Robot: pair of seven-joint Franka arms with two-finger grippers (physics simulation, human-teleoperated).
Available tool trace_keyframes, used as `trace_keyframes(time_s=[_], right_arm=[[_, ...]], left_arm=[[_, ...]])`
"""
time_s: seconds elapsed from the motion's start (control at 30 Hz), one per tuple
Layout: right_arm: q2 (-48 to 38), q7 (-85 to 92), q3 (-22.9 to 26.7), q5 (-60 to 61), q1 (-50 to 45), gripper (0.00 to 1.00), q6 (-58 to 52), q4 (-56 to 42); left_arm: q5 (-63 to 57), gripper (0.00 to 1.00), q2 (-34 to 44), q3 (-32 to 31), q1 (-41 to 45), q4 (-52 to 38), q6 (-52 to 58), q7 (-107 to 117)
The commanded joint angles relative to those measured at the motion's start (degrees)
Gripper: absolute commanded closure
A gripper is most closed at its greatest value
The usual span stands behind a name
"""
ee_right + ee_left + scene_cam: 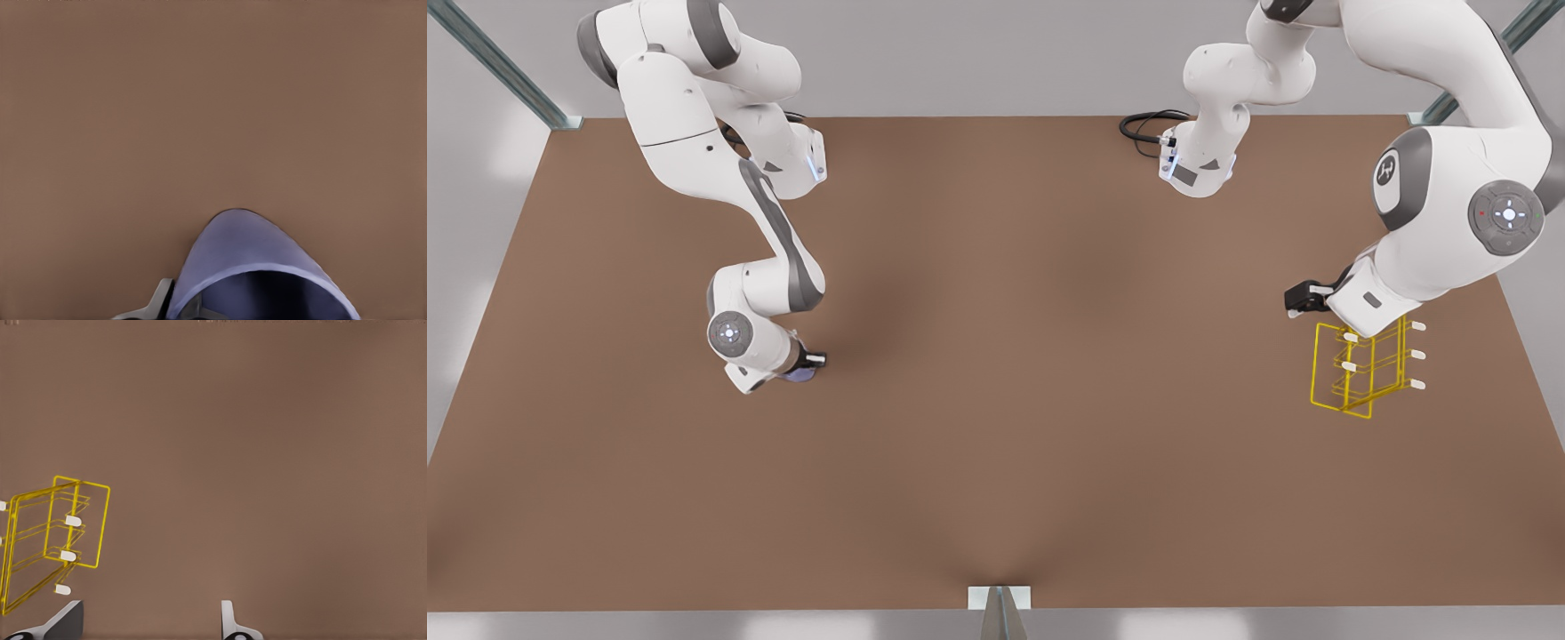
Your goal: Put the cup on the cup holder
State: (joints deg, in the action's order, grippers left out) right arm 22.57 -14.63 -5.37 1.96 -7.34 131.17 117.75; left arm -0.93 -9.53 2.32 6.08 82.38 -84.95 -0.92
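Note:
The lavender-blue cup [250, 263] sits between my right gripper's fingers, its open rim turned toward the wrist camera; one grey finger [157, 303] lies against its side. In the front view this right gripper [807, 363] is low over the table at the front view's left, with the cup [796, 377] peeking out under it. The yellow wire cup holder [1356, 369] with white-tipped pegs stands at the front view's right. My left gripper [1303, 298] hovers just behind it and is open with nothing between its fingers [230, 620]. The cup holder [57, 540] is off to one side of them.
The brown table [996, 444] stretches wide between cup and holder. A black cable [1145, 124] lies by the arm base at the back. Metal frame posts stand at the back corners [507, 76] and at the front edge [999, 613].

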Motion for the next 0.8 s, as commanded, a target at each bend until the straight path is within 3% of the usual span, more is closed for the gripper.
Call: trace_keyframes(time_s=[0.0, 0.23, 0.4, 0.5, 0.57, 0.63, 0.67, 0.77], right_arm=[[-0.15, -2.68, 0.01, -0.91, 0.04, 0.79, 0.14, -0.07], [-2.09, -2.68, -1.04, -0.73, -0.92, 0.79, -3.20, -4.19], [5.64, -3.12, -10.35, 17.71, -1.19, 0.79, -0.65, -21.94], [16.97, -2.94, -15.54, 33.09, -1.98, 0.79, 0.58, -36.35], [24.53, -2.94, -22.73, 37.67, -1.98, 0.79, 13.21, -41.28], [35.26, -4.08, -29.52, 38.03, -5.40, 0.79, 18.51, -54.28], [40.18, -9.00, -29.26, 37.94, -10.85, 0.79, 19.30, -63.16], [47.57, -13.05, -29.34, 37.94, -20.25, 0.79, 26.06, -73.36]], left_arm=[[-0.04, 0.00, 0.03, -0.04, -0.01, -0.03, -0.04, -0.13], [-0.04, 0.00, 0.12, -0.04, -0.01, -0.03, -0.04, -0.13], [-0.04, 0.00, 0.03, -0.04, -0.01, -0.03, 0.23, -0.13], [-0.04, 0.00, 0.03, -0.04, -0.01, -0.03, 0.14, -0.13], [-0.04, 0.00, 0.03, -0.04, -0.01, -0.03, 0.23, -0.13], [-0.04, 0.00, 0.03, 0.05, -0.01, 0.06, 0.32, -0.13], [-0.04, 0.00, -0.05, 0.05, -0.01, 0.06, 0.32, -0.13], [0.05, 0.00, 0.38, 0.05, -0.01, -0.02, 1.45, -0.05]])
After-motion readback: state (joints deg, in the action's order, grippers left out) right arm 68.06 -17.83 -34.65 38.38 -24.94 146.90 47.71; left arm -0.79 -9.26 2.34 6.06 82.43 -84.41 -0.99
